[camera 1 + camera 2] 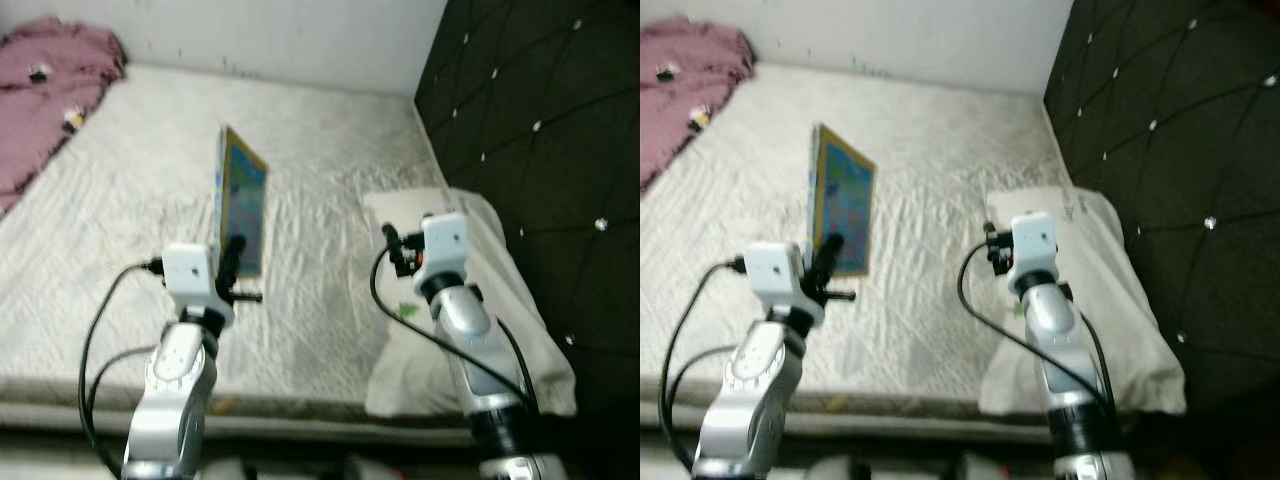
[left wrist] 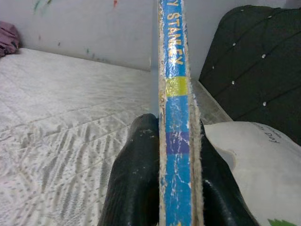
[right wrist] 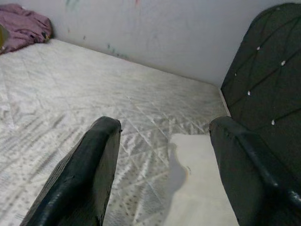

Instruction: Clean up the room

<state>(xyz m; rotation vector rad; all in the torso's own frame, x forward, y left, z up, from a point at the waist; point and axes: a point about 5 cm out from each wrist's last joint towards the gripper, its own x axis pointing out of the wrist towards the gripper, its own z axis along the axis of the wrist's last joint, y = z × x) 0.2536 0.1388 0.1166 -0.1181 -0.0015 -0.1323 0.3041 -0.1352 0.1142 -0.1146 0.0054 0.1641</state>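
The left gripper (image 1: 232, 262) is clamped low on the spine of a thin, blue-spined hardcover picture book (image 1: 241, 203), held upright above the white quilted mattress (image 1: 120, 230). Stiff and light, it may pivot. The right gripper (image 3: 162, 155) hangs apart over a white pillow (image 1: 520, 330).

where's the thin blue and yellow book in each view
Left eye view: thin blue and yellow book upright, left of centre, held by the left gripper.
Right eye view: book left of centre.
Left wrist view: blue spine clamped between black fingers.
Right wrist view: no book.
Shared landmark: black tufted headboard.
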